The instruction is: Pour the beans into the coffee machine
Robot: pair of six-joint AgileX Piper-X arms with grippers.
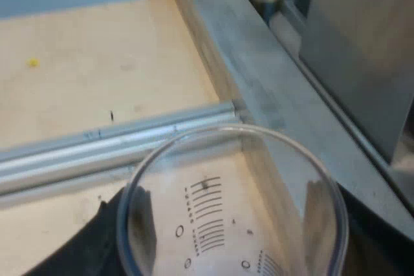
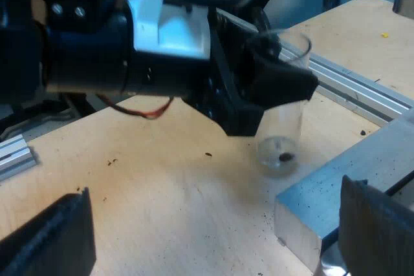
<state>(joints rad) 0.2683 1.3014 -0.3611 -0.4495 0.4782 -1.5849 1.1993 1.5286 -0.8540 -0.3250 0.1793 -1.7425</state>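
One wooden table [image 2: 162,192] is carrying an aluminium rail [image 2: 362,88]. Right gripper [image 2: 217,224] is hanging wide open, empty. Left gripper [image 2: 272,88] is clamping the measuring glass [image 2: 288,124] just above the surface near that rail; a bean [image 2: 284,156] is sitting inside, and early tilting risks spilling it.

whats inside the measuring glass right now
The clear round measuring glass looks almost empty: one dark bean-like speck lies at its bottom. The left claw clasping it covers part of its wall.

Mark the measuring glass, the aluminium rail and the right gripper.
measuring glass [image 1: 207,218]: left wrist view, marked wall
aluminium rail [image 1: 97,153]: left wrist view, upper face
right gripper [image 2: 213,192]: right wrist view, midway between fingertips
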